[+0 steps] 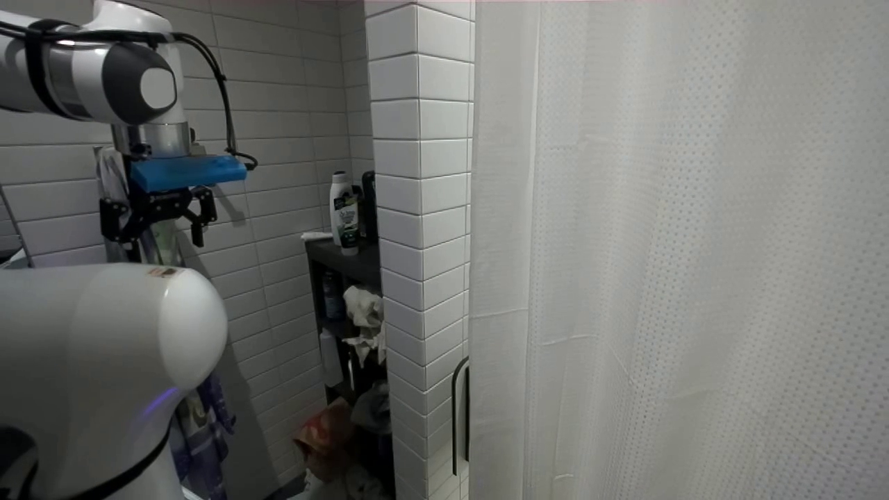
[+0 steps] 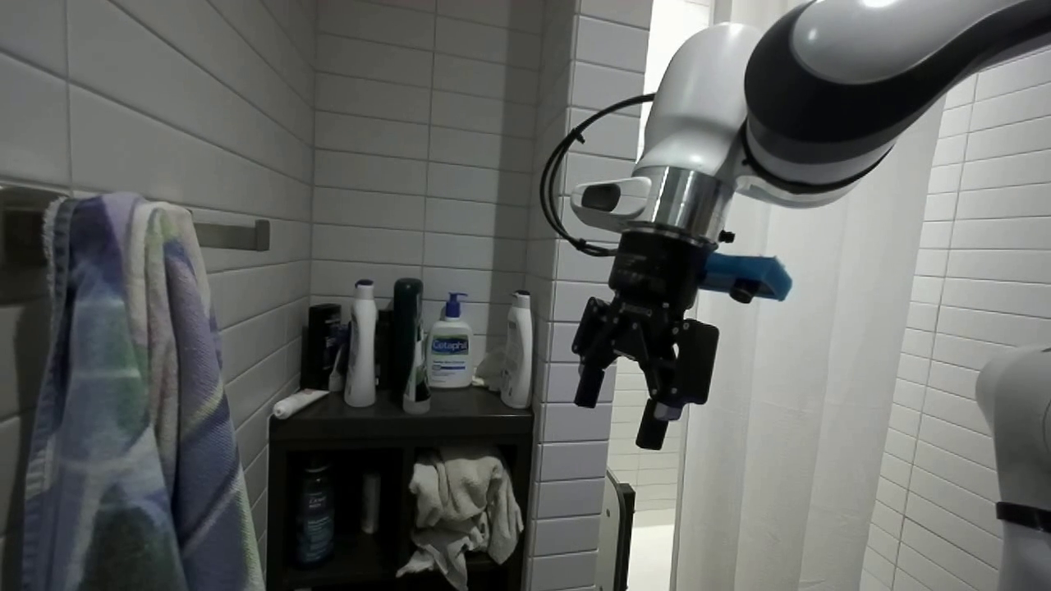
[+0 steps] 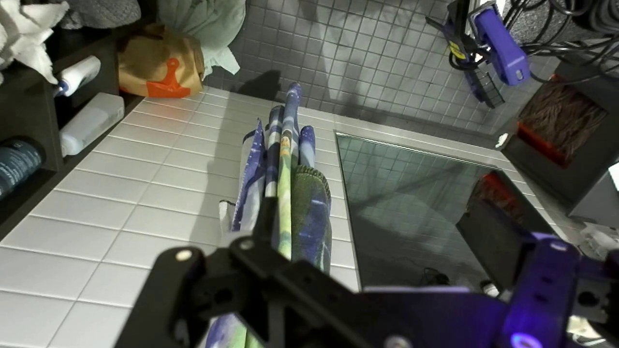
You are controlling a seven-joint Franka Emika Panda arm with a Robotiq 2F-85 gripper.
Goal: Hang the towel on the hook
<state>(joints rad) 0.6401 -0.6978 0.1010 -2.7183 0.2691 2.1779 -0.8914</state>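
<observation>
Slung over a metal bar (image 2: pixel 232 236) that bears its weight, the towel (image 2: pixel 135 394) falls in long folds beside the tiled wall (image 2: pixel 238 156), while the claw (image 2: pixel 621 409) points down apart from those folds, jaws spread and empty, probably so that nothing snags.

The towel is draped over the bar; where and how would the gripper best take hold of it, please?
Probably a vertical fold of the towel, just below the bar, with the open gripper coming from the side away from the tiled wall. The towel drapes in loose folds standing out from that wall, so one should pinch easily.
</observation>
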